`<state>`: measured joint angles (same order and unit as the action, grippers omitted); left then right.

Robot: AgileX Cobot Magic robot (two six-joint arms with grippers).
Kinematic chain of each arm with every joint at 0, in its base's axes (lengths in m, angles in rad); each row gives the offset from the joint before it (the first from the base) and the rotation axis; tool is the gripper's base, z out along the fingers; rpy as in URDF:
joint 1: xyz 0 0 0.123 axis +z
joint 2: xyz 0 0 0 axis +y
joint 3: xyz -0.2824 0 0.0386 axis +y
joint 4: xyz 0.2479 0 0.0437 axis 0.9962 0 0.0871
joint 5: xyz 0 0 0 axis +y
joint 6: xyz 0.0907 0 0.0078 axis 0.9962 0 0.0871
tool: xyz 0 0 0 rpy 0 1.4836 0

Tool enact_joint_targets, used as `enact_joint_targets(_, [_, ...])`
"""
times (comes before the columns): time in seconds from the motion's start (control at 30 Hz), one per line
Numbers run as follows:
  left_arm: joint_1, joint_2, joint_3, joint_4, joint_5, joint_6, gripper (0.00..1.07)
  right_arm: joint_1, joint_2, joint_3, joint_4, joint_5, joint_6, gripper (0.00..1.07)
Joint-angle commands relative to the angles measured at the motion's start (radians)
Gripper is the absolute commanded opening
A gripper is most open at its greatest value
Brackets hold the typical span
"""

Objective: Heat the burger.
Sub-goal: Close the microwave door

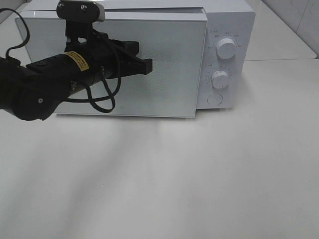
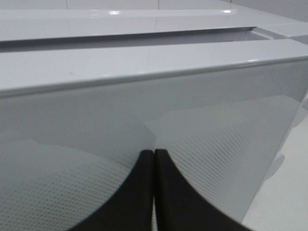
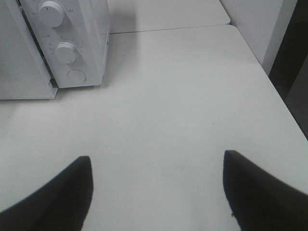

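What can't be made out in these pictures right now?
- The burger: seen in no view; the frosted door hides the inside of the microwave.
- Labels around the dials: too small in the exterior and right wrist views.
- The right gripper: outside the exterior view; only its fingertips show in its wrist view.
- Whether the left gripper touches the door: unclear.

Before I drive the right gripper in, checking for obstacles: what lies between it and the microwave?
Only bare table, from right gripper to microwave, in the right wrist view.
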<state>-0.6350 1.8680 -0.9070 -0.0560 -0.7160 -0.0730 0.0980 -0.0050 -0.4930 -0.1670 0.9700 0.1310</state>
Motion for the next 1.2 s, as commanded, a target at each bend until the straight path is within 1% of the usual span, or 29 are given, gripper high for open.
enact_joint_targets(0.03, [-0.023, 0.006, -0.019, -0.052, 0.003, 0.028, 0.00, -0.006, -0.028, 0.001, -0.002, -0.005, 0.005, 0.72])
enact_joint_targets(0.1, [-0.050, 0.017, -0.032, -0.112, 0.003, 0.060, 0.00, -0.006, -0.028, 0.001, -0.002, -0.005, 0.005, 0.72])
enact_joint_targets(0.13, [-0.050, 0.017, -0.032, -0.112, 0.003, 0.060, 0.00, -0.006, -0.028, 0.001, -0.002, -0.005, 0.005, 0.72])
enact_joint_targets(0.17, [-0.062, 0.021, -0.042, -0.157, 0.001, 0.092, 0.00, -0.006, -0.028, 0.001, -0.002, -0.005, 0.005, 0.72])
enact_joint_targets(0.2, [-0.062, 0.021, -0.042, -0.157, 0.001, 0.092, 0.00, -0.006, -0.028, 0.001, -0.002, -0.005, 0.005, 0.72])
enact_joint_targets(0.23, [-0.068, 0.025, -0.047, -0.182, -0.002, 0.111, 0.00, -0.006, -0.028, 0.001, -0.002, -0.005, 0.005, 0.72])
enact_joint_targets(0.27, [-0.078, 0.034, -0.062, -0.219, -0.001, 0.142, 0.00, -0.006, -0.028, 0.001, -0.002, -0.005, 0.005, 0.72])
enact_joint_targets(0.3, [-0.078, 0.034, -0.062, -0.219, -0.001, 0.142, 0.00, -0.006, -0.028, 0.001, -0.002, -0.005, 0.005, 0.72])
enact_joint_targets(0.33, [-0.084, 0.045, -0.079, -0.255, 0.000, 0.163, 0.00, -0.006, -0.028, 0.001, -0.002, -0.005, 0.005, 0.72])
enact_joint_targets(0.4, [-0.091, 0.050, -0.089, -0.263, 0.002, 0.165, 0.00, -0.006, -0.028, 0.001, -0.002, -0.005, 0.005, 0.72])
enact_joint_targets(0.43, [-0.101, 0.059, -0.109, -0.278, 0.003, 0.175, 0.00, -0.006, -0.028, 0.001, -0.002, -0.005, 0.005, 0.72])
enact_joint_targets(0.47, [-0.101, 0.059, -0.109, -0.278, 0.003, 0.175, 0.00, -0.006, -0.028, 0.001, -0.002, -0.005, 0.005, 0.72])
enact_joint_targets(0.53, [-0.115, 0.076, -0.143, -0.282, 0.014, 0.187, 0.00, -0.006, -0.028, 0.001, -0.002, -0.005, 0.005, 0.72])
enact_joint_targets(0.6, [-0.120, 0.082, -0.156, -0.287, 0.018, 0.187, 0.00, -0.006, -0.028, 0.001, -0.002, -0.005, 0.005, 0.72])
enact_joint_targets(0.63, [-0.123, 0.096, -0.180, -0.300, 0.022, 0.189, 0.00, -0.006, -0.028, 0.001, -0.002, -0.005, 0.005, 0.72])
enact_joint_targets(0.73, [-0.124, 0.105, -0.200, -0.323, 0.025, 0.202, 0.00, -0.006, -0.028, 0.001, -0.002, -0.005, 0.005, 0.72])
enact_joint_targets(0.77, [-0.124, 0.116, -0.222, -0.343, 0.034, 0.231, 0.00, -0.006, -0.028, 0.001, -0.002, -0.005, 0.005, 0.72])
enact_joint_targets(0.8, [-0.124, 0.120, -0.232, -0.356, 0.045, 0.246, 0.00, -0.006, -0.028, 0.001, -0.002, -0.005, 0.005, 0.72])
enact_joint_targets(0.83, [-0.124, 0.120, -0.232, -0.356, 0.045, 0.246, 0.00, -0.006, -0.028, 0.001, -0.002, -0.005, 0.005, 0.72])
enact_joint_targets(0.87, [-0.124, 0.126, -0.249, -0.382, 0.061, 0.270, 0.00, -0.006, -0.028, 0.001, -0.002, -0.005, 0.005, 0.72])
enact_joint_targets(0.9, [-0.124, 0.126, -0.249, -0.382, 0.061, 0.270, 0.00, -0.006, -0.028, 0.001, -0.002, -0.005, 0.005, 0.72])
enact_joint_targets(0.97, [-0.124, 0.139, -0.273, -0.404, 0.069, 0.291, 0.00, -0.006, -0.028, 0.001, -0.002, -0.005, 0.005, 0.72])
enact_joint_targets(1.2, [-0.124, 0.172, -0.323, -0.411, 0.078, 0.300, 0.00, -0.006, -0.028, 0.001, -0.002, -0.005, 0.005, 0.72])
